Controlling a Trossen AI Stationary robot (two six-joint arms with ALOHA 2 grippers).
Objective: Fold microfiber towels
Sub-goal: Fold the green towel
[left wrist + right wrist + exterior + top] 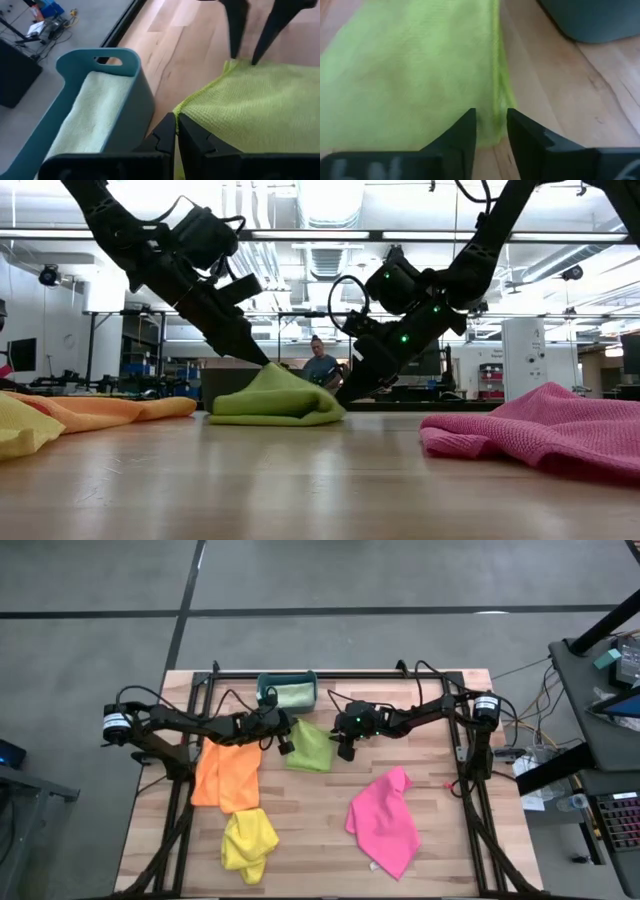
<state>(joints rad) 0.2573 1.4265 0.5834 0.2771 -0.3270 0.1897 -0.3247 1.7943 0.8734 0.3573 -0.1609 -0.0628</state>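
The right gripper (490, 131) straddled the lime green towel's (309, 745) near edge, fingers slightly parted; whether it pinched the cloth I cannot tell. The left gripper (176, 131), clenched shut, held up the towel's opposite corner beside the teal bin (265, 692)

Robotics lab: equipment racks (150, 350), exposed ceiling ducts (330, 220)

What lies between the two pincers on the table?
In the high view, the lime green towel lies between the left pincer and the right pincer; each meets one edge.
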